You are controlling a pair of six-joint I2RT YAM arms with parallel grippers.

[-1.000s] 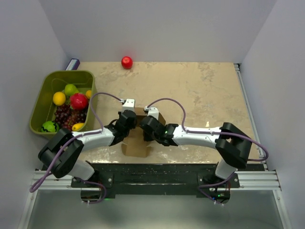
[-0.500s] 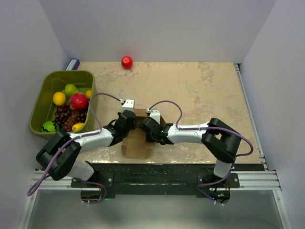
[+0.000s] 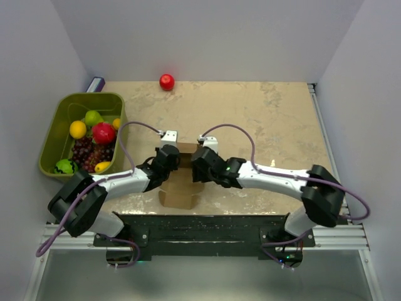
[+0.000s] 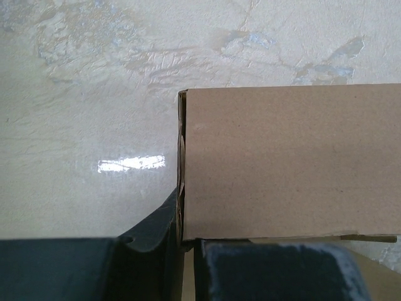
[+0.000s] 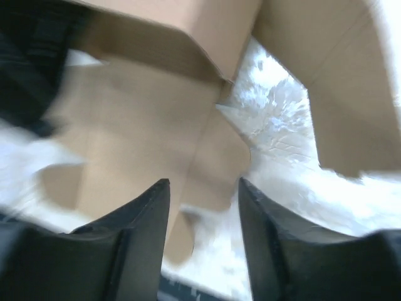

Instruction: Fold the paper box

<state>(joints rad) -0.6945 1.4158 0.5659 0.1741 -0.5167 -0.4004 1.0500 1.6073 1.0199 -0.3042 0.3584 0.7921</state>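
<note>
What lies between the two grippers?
The paper box, partly folded. The top view shows it directly between the left gripper and the right gripper.

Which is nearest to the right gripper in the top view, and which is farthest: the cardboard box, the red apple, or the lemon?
1. The cardboard box, right at the right gripper.
2. The red apple, at the table's far edge.
3. The lemon, far left in the green bin.
</note>
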